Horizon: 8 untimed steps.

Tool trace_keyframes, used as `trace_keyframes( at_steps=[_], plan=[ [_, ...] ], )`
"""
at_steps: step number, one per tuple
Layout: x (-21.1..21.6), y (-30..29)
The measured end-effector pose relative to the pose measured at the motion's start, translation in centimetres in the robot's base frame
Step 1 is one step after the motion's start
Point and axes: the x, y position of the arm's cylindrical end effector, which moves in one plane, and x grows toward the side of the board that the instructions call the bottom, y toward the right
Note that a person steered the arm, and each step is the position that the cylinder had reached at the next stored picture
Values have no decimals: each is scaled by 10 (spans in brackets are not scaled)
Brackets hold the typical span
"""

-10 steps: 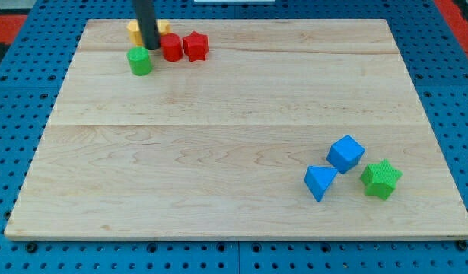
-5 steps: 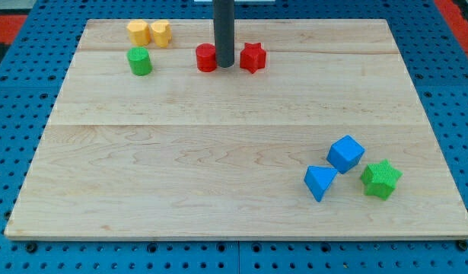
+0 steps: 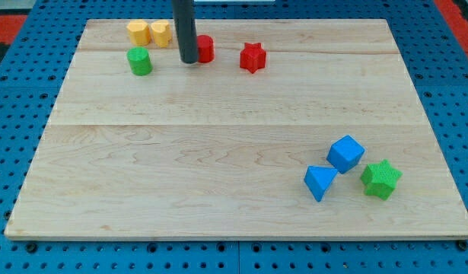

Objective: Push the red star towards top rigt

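Your tip (image 3: 190, 62) sits near the board's top edge, left of centre. There are no fingers on this rig, just the straight dark rod, so nothing spread or pinching to report. The red star (image 3: 253, 57) lies to the view's right of your tip, clearly apart from it, in the top strip of the wooden board (image 3: 218, 152). Between them, a red round block (image 3: 205, 49) sits just right of the rod, partly hidden behind it; you cannot tell whether the tip touches it.

A green cylinder (image 3: 140, 61) lies to the view's left of your tip, near but apart. Above that, close to the top-left corner, two yellow blocks (image 3: 149, 33) stand side by side, touching; their shapes are hard to make out.

Toward the bottom-right corner, well apart from your tip: a blue cube (image 3: 345, 154), a blue wedge-like block (image 3: 319, 183) just below-left of it, and a green star (image 3: 381, 180) just to the cube's lower right.

No brands, labels or readable writing show anywhere. The board rests on a blue pegboard (image 3: 20, 114).
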Motion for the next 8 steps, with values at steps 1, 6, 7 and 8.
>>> trace_keyframes(
  at_steps=[1,6,7,8],
  plan=[
    [-16,28],
    [-24,7],
    [-55,3],
    [-53,72]
  ],
)
